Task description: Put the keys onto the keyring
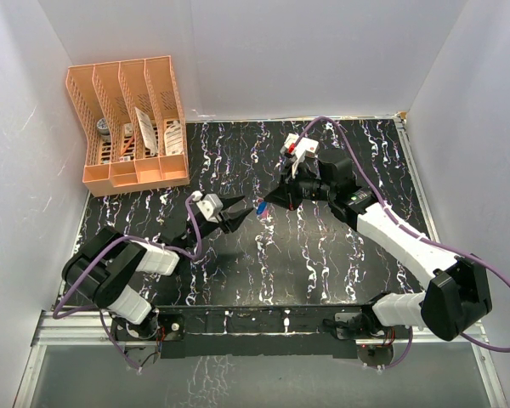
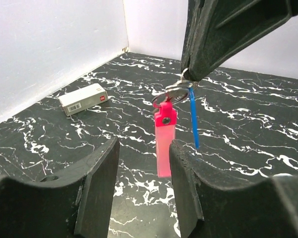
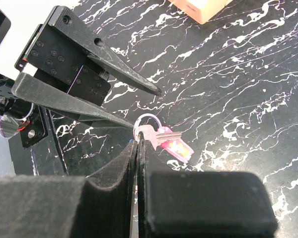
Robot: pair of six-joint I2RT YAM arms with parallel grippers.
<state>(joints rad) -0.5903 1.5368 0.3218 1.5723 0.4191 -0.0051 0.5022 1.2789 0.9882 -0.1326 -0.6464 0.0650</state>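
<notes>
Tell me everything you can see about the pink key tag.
The pink key tag is a slim, flat, bright magenta strip, plastic by its look, with a small hole near its top. It hangs upright from the metal keyring, which the shut right gripper pinches above the table. A thin blue tag dangles beside it. The open left gripper's fingers point toward it; contact is unclear.

Pink key [image 2: 165, 139] tag hangs from keyring [image 2: 171, 94], beyond left fingertips [image 2: 97, 188]; white box [image 2: 83, 99] behind.
</notes>
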